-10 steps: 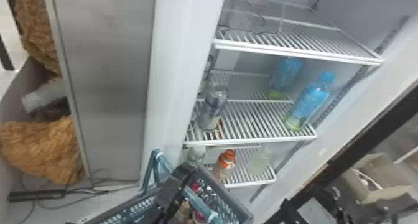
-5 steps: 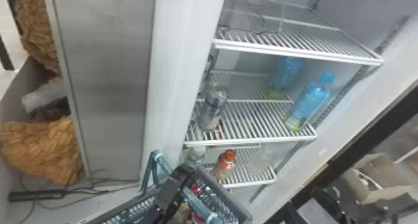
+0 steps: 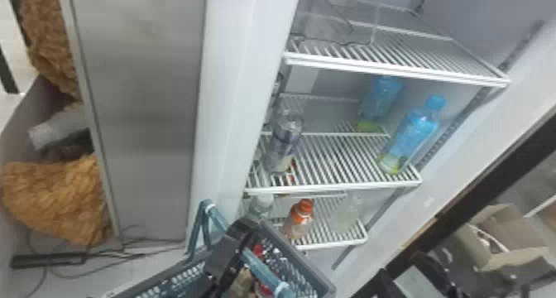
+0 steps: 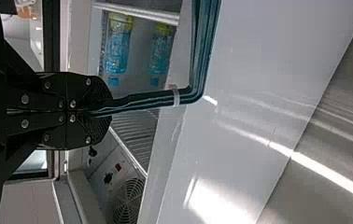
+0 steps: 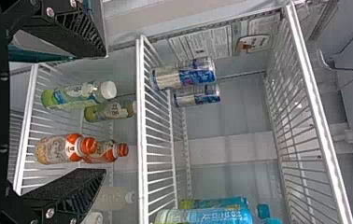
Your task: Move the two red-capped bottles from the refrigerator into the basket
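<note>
Bottles (image 5: 60,148) with orange-red caps stood on lower refrigerator shelf (image 5: 24,140); red items (image 3: 258,250) sat in basket (image 3: 308,269). Left claw (image 3: 238,247) pinched basket handle (image 3: 264,271); right claw (image 3: 401,266) spread wide near shelves.

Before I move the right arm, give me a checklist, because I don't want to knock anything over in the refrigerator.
1. Left gripper shut on the basket handle: ok.
2. Right gripper open and empty: ok.
3. Front red-capped bottle upright on its shelf: ok.
4. Right gripper centred on it: not ok, the bottle appears nearer one finger.
5. Rear red-capped bottle apart from the front one: cannot tell, they overlap in view.
6. Room in the basket: cannot tell, the left arm covers part.
</note>
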You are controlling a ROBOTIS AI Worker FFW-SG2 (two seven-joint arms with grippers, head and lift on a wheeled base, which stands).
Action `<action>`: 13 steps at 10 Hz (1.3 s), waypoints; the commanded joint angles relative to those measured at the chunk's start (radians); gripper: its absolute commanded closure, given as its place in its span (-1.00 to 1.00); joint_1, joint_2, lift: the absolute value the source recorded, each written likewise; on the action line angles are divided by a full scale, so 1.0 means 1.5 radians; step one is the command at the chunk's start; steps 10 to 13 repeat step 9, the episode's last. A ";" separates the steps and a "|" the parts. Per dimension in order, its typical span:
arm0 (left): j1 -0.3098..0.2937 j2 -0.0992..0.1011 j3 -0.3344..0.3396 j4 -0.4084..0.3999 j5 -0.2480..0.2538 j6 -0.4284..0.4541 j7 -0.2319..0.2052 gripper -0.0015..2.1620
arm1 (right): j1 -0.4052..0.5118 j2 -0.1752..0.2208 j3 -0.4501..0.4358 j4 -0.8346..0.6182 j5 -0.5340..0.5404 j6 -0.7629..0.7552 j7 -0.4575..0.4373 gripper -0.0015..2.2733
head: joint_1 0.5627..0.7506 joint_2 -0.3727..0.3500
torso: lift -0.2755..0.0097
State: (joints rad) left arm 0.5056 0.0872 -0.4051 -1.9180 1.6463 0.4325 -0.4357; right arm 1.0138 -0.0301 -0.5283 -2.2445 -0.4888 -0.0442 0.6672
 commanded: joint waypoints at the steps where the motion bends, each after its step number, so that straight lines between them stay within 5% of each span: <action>1: 0.000 -0.001 0.000 0.000 -0.002 0.003 0.000 0.11 | 0.000 0.000 0.000 0.000 0.000 0.000 0.000 -0.88 | 0.41 -0.94 | 0.93; 13: -0.007 -0.003 0.003 0.000 -0.011 0.013 -0.002 0.11 | -0.008 -0.010 0.000 0.007 -0.005 0.000 0.000 -0.88 | 0.41 -0.94 | 0.93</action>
